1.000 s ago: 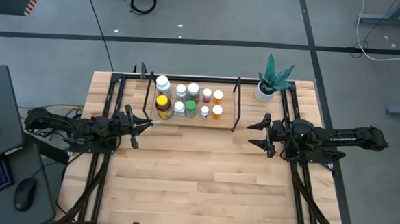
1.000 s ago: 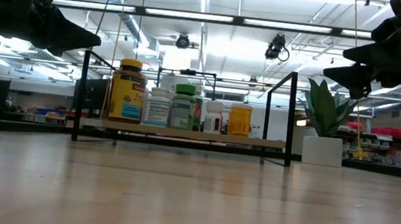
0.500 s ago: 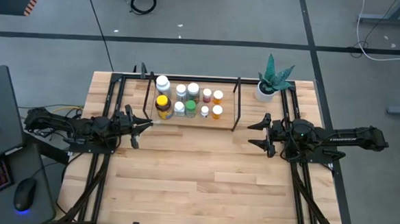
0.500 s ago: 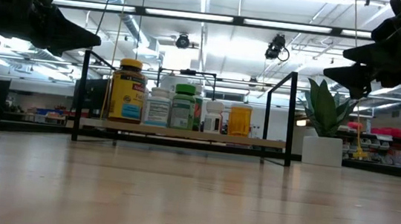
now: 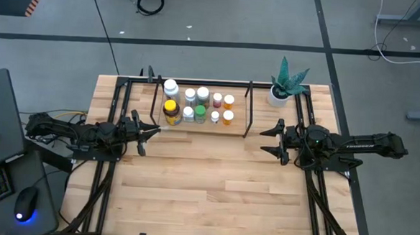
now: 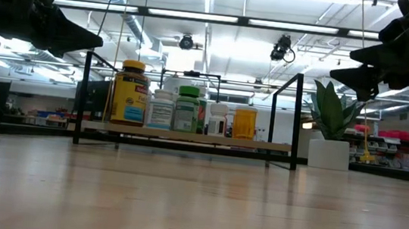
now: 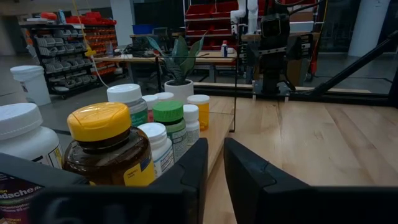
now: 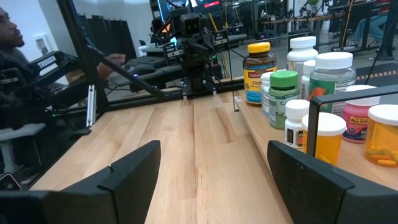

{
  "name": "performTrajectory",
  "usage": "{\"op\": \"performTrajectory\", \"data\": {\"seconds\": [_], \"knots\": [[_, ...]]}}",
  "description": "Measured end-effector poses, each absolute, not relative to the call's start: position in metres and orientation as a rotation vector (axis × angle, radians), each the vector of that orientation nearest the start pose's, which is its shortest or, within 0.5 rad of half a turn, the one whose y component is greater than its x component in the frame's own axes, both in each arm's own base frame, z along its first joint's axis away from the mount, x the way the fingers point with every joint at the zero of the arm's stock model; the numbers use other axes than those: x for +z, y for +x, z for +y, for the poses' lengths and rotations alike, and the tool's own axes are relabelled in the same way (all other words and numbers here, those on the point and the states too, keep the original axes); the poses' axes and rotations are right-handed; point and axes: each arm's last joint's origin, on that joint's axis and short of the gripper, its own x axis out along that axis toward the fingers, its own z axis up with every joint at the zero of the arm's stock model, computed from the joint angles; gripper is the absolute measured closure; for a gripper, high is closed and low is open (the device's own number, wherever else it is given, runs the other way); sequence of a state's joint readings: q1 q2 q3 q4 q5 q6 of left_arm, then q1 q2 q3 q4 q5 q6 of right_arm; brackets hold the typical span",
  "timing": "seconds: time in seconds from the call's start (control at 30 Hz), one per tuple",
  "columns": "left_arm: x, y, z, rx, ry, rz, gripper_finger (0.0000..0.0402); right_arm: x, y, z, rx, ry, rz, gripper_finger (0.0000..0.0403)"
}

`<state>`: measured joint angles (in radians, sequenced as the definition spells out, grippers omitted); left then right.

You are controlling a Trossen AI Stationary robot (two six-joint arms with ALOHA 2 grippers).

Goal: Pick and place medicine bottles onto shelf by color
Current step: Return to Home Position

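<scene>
Bottles shelved, both arms pulled back

Left gripper (image 5: 154,132) hovers just off the shelf's left front corner. Its fingers are drawn narrow, with only a slit between them and nothing held. The shelf (image 5: 239,113) stands at the far middle of the table (image 5: 206,189), and all the pill bottles in view stand upright on its board. From the left come a white-capped bottle (image 5: 170,87) with the big amber yellow-capped one (image 5: 171,110) in front of it. After them come more white caps, a green cap (image 5: 200,112), a pinkish one (image 5: 217,98) and two orange bottles (image 5: 227,117) at the right end. No bottle shows on the table itself, so the sorting looks finished. Further right a white plant pot (image 5: 276,96) sits at the far corner. The right gripper (image 5: 266,141) hangs just beyond the shelf's right upright, fingers spread wide and empty.

The likeliest trouble, as I judge it, lies with the left arm. Its fingertip is close to the shelf frame and the amber bottle, so any swing inward while folding home could knock the upright and topple the closely packed bottles. The right arm's open fingers could catch the right upright, or the arm could brush the plant pot, in the same way.

Compared with one second ago and half a second ago, nothing has shifted. Both arms, every bottle and the pot stand exactly where they stood.
</scene>
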<state>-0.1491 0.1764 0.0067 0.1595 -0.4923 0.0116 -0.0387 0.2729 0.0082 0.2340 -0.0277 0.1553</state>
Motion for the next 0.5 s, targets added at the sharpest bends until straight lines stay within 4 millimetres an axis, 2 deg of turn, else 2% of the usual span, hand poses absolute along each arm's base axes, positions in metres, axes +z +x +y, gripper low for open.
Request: {"op": "performTrajectory", "data": {"seconds": [0.5], "knots": [[0.1666, 0.1058, -0.0021, 0.343, 0.015, 0.012, 0.0342, 0.1655, 0.1145, -0.0036, -0.013, 0.156, 0.029, 0.01]]}}
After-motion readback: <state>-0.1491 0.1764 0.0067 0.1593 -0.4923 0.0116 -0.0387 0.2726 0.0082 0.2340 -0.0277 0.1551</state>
